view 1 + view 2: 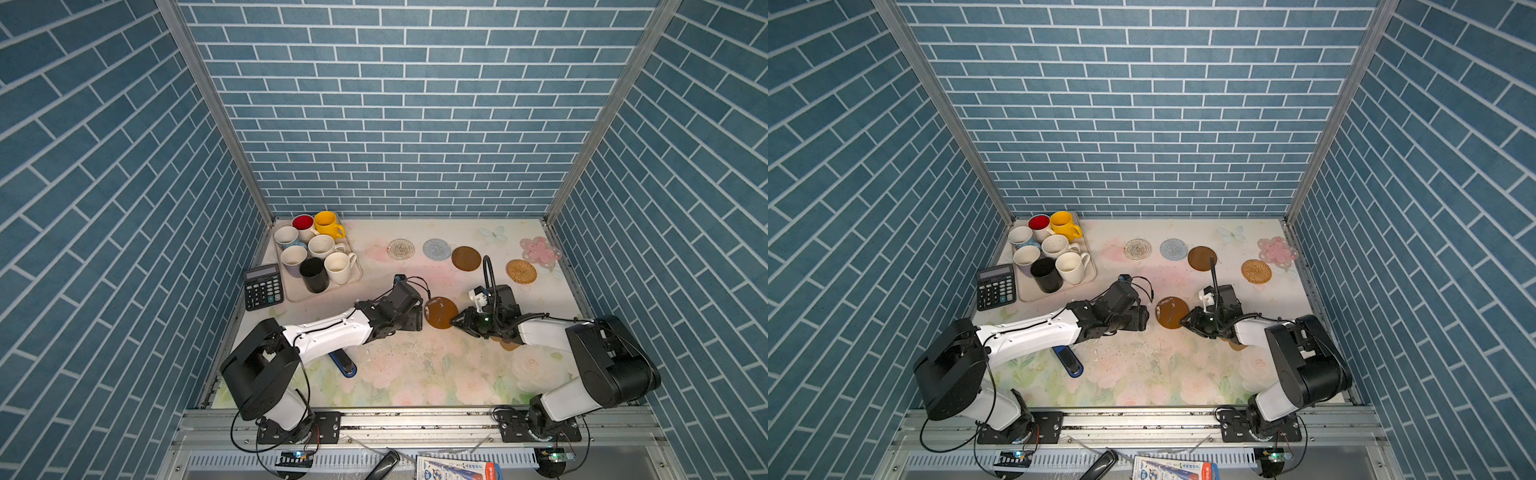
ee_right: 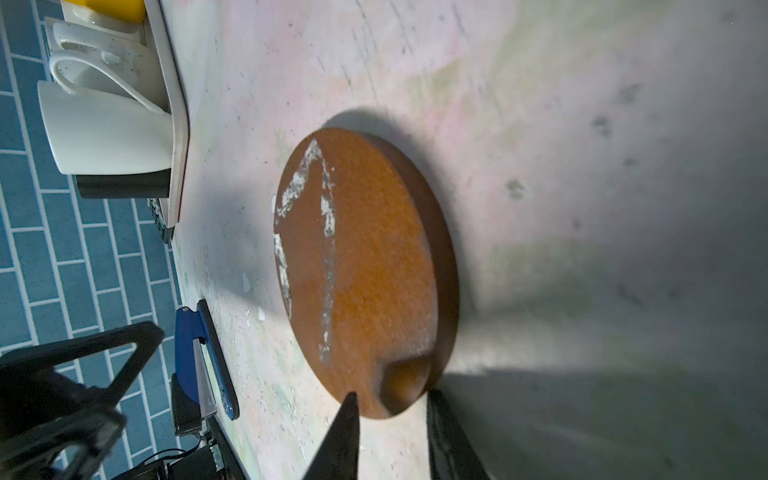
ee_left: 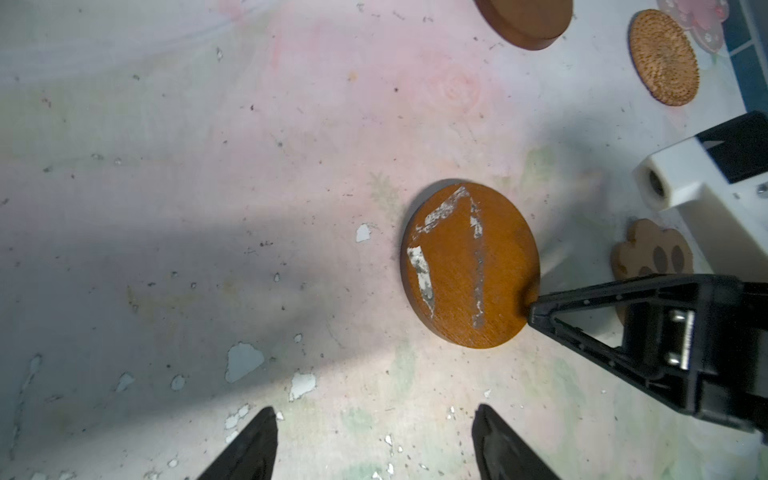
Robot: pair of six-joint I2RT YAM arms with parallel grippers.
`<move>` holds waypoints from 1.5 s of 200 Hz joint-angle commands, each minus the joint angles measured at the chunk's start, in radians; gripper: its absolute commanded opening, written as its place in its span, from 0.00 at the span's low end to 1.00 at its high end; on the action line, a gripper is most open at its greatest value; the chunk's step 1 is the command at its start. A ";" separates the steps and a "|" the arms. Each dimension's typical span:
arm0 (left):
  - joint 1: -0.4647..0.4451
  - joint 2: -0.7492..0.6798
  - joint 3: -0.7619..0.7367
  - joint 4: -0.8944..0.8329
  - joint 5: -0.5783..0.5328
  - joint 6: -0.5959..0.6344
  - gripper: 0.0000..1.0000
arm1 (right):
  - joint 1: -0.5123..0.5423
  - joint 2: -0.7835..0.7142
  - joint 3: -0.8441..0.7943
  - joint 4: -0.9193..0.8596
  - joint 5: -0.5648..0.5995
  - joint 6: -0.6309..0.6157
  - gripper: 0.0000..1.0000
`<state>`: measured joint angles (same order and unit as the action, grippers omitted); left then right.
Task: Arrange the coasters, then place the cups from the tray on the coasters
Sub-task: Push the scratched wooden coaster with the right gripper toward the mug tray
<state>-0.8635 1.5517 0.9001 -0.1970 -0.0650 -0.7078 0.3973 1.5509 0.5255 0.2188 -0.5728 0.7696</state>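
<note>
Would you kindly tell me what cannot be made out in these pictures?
- Paw-shaped coaster: both top views, mostly under the right arm.
- Blue tool: both top views, half under the left arm.
- Calculator display: top views, too small to read.
- Pink flower coaster: left wrist view, cut by the frame edge.
- Scuffed brown disc: underside shadowed, right wrist view.

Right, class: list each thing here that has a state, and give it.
marked brown disc, edge pinched by right gripper.
right gripper, shut on marked brown disc.
left gripper, open, empty.
cups, all seven upright in tray.
plain brown disc, flat, bare.
rattan round, flat, bare.
white woven round, flat, bare.
blue woven round, flat, bare.
pink flower, flat, bare.
paw coaster, partly under right arm.
</note>
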 commanded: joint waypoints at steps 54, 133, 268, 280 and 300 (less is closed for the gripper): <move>0.055 -0.020 -0.080 0.049 0.046 -0.027 0.81 | 0.050 0.141 0.158 -0.010 0.080 0.063 0.29; 0.117 -0.142 -0.126 -0.001 0.011 0.011 0.95 | 0.085 0.301 0.350 -0.041 0.070 0.059 0.29; 0.202 -0.142 -0.175 0.024 0.025 0.018 0.62 | 0.150 0.507 0.614 -0.071 0.039 0.089 0.29; 0.202 -0.130 -0.176 0.036 0.036 0.013 0.61 | 0.150 0.513 0.627 -0.078 0.033 0.087 0.29; 0.192 -0.102 -0.169 0.050 0.036 0.009 0.63 | 0.150 0.513 0.641 -0.088 0.023 0.081 0.30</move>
<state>-0.6674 1.4155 0.7334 -0.1574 -0.0349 -0.6983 0.5430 2.0373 1.1316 0.1913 -0.5434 0.8341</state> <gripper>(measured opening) 0.608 0.293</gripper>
